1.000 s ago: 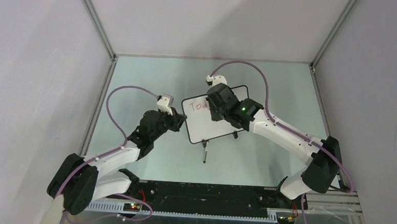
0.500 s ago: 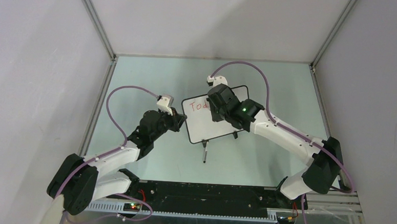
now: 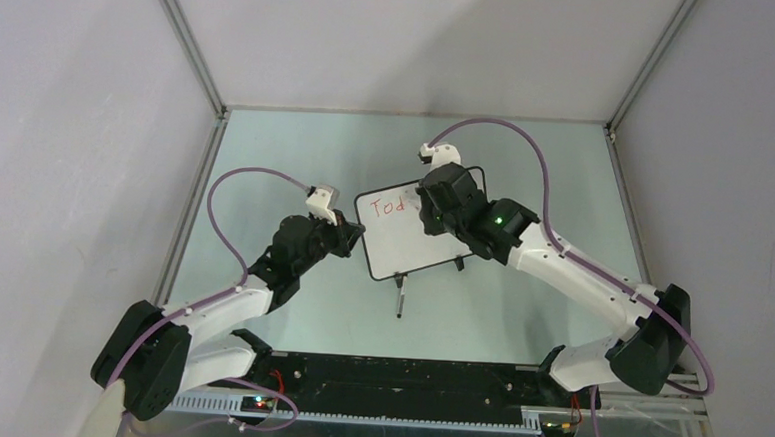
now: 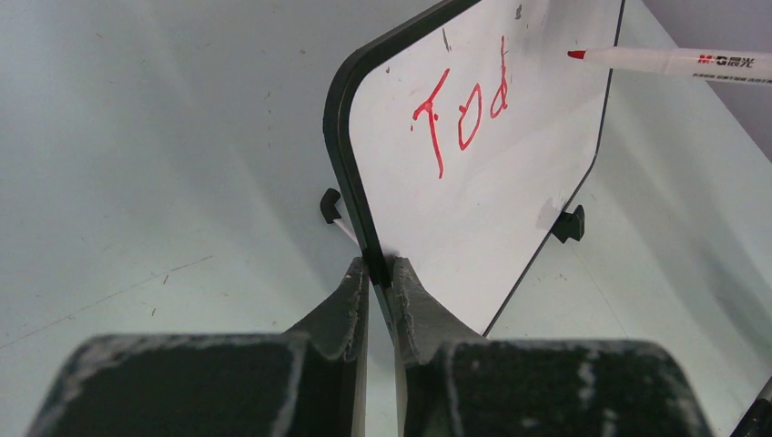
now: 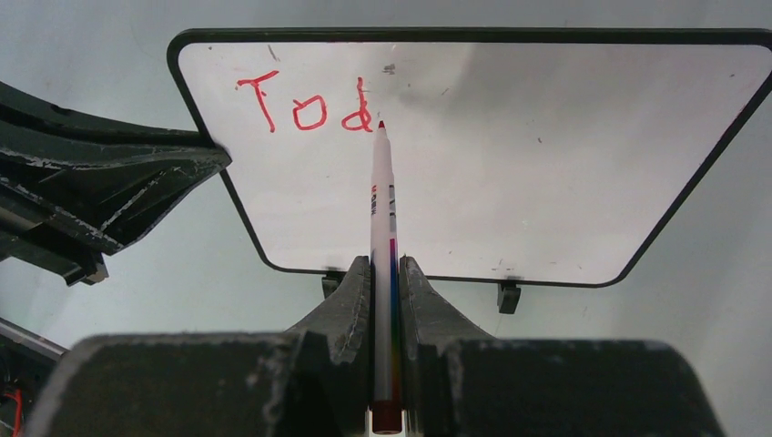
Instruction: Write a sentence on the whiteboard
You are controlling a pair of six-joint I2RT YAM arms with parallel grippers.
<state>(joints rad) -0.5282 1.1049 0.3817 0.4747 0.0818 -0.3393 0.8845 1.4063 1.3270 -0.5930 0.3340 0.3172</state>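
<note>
The whiteboard (image 3: 402,247) stands tilted on its two black feet at mid-table. My left gripper (image 3: 358,239) is shut on its left frame edge, seen close in the left wrist view (image 4: 378,266). The sentence (image 5: 309,109) reads only "Tod" in red at the board's (image 5: 546,164) upper left, and also shows in the top view (image 3: 392,207) and the left wrist view (image 4: 460,118). My right gripper (image 5: 385,264) is shut on a white red-tipped marker (image 5: 380,200). The marker tip sits just right of the "d". The marker also shows in the left wrist view (image 4: 674,62).
A thin whitish stick-like object (image 3: 398,301) lies on the pale green table in front of the board. Metal frame rails (image 3: 186,63) and grey walls bound the table at left, back and right. The arm bases sit on a black strip (image 3: 385,379) at the near edge.
My right arm has shifted right along the board, and the "d" after "To" now shows in full. My left gripper and the board have not moved.
</note>
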